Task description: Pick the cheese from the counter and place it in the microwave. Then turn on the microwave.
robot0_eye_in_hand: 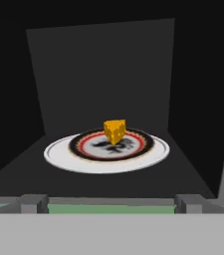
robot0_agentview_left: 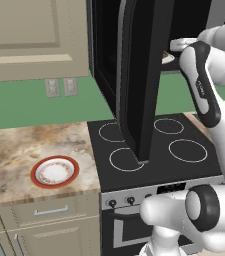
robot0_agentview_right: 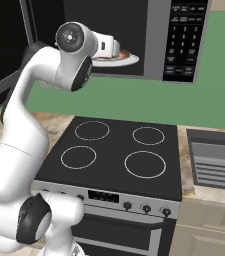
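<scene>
the cheese (robot0_eye_in_hand: 114,131) sits on the plate (robot0_eye_in_hand: 63,155) inside the microwave (robot0_agentview_right: 154,40), the hand (robot0_eye_in_hand: 111,203) wide and empty just outside, so pull straight out, clear the open door (robot0_agentview_left: 141,80), then shut it.

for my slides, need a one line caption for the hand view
Cheese sits on a plate inside the microwave, open gripper outside.
</scene>
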Available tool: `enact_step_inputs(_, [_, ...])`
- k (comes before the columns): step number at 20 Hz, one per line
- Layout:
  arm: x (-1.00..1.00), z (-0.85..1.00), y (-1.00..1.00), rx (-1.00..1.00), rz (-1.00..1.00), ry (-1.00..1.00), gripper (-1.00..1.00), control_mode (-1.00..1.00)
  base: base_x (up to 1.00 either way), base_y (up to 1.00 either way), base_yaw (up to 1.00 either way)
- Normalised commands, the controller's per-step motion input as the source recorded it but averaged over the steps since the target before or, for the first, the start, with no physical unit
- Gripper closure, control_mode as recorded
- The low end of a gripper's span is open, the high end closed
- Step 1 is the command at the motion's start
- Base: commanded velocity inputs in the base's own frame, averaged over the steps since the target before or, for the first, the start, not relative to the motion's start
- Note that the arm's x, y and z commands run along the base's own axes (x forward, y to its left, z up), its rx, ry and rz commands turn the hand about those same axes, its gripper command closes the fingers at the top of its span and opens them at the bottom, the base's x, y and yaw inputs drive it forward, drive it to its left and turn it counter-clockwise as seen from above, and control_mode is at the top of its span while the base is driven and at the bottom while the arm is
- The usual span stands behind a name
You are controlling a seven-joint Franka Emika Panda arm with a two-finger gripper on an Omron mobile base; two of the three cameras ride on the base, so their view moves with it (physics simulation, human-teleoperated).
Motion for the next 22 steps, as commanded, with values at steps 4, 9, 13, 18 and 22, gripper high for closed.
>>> enact_step_inputs(4, [-0.48, 0.09, 0.00, 0.00, 0.15, -0.01, -1.00, -1.00, 0.00, 0.00, 0.00])
enact_step_inputs(9, [-0.48, 0.09, 0.00, 0.00, 0.15, -0.03, -1.00, -1.00, 0.00, 0.00, 0.00])
enact_step_inputs(13, [-0.48, 0.09, 0.00, 0.00, 0.16, -0.06, -1.00, -1.00, 0.00, 0.00, 0.00])
enact_step_inputs(18, [-0.47, 0.06, 0.02, 0.00, 0.20, -0.15, -1.00, -1.00, 0.00, 0.00, 0.00])
enact_step_inputs(22, [-0.43, 0.05, 0.04, 0.00, 0.20, -0.13, -1.00, -1.00, 0.00, 0.00, 0.00])
